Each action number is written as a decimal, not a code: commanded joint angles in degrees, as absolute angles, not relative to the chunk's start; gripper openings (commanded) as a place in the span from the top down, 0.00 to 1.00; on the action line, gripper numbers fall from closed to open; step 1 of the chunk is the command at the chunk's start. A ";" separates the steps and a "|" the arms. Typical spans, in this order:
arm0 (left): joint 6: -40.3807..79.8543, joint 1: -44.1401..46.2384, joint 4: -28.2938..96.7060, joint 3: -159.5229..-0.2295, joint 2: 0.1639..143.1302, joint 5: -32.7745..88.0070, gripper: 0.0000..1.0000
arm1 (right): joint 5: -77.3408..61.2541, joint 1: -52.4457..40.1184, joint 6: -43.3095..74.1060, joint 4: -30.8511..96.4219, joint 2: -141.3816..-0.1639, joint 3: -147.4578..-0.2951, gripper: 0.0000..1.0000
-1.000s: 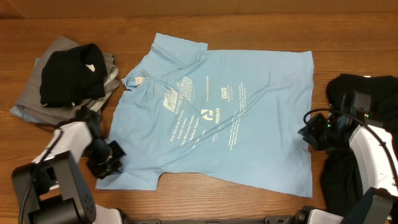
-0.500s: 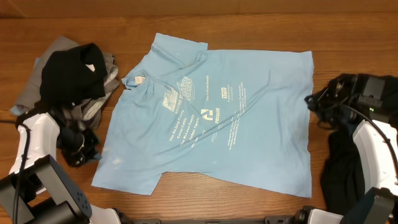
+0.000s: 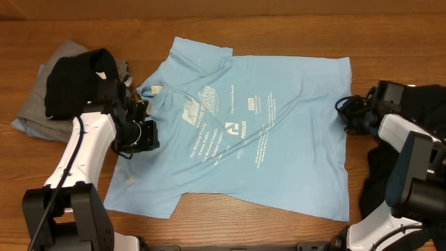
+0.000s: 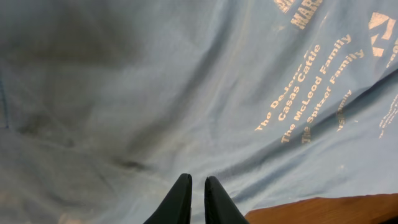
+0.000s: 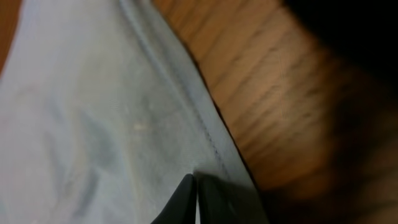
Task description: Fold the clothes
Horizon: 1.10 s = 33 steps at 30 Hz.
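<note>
Overhead view: the light blue T-shirt [image 3: 293, 167] is lying flat and print-up on the table [image 3: 279, 28]. Its long axis is running side to side, collar [image 3: 150, 90] pointing toward the left gripper [image 3: 143, 132]. That gripper's fingers are hovering almost closed, empty. The right gripper [image 3: 346, 115] is apparently pinching the hem [image 5: 208, 140]; it isn't lifting yet, and there is no fold so far

The light blue T-shirt [image 3: 293, 146] carries white print that can be read only in the left wrist view. Left of the angular white logo [image 4: 380, 25], on a slant, run the lines "Casas Cattle" [image 4: 300, 82], "The McLeod Family" [image 4: 317, 99] and "The Spitzer Family" [image 4: 326, 118]. The line farthest from the logo begins "The DeJe" [image 4: 273, 111], and the rest of it is unclear. Up and left of the logo, cut by the frame edge, stands "MARS" [image 4: 306, 15]. From overhead, the print and the white neck label [image 3: 152, 90] are too small to read.
</note>
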State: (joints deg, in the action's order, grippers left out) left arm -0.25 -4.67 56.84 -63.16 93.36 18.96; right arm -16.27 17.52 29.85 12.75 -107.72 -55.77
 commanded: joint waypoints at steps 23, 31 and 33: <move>2.52 -4.16 33.63 -52.14 99.77 11.42 0.96 | -20.18 21.50 24.97 45.47 -101.75 -78.85 0.83; 13.37 -7.49 49.56 -52.12 103.48 0.43 0.96 | -21.12 21.50 22.63 48.69 -97.38 -78.85 0.83; 13.34 -10.31 52.51 -52.14 103.39 1.06 0.96 | -21.12 21.50 22.63 49.32 -97.17 -78.85 0.83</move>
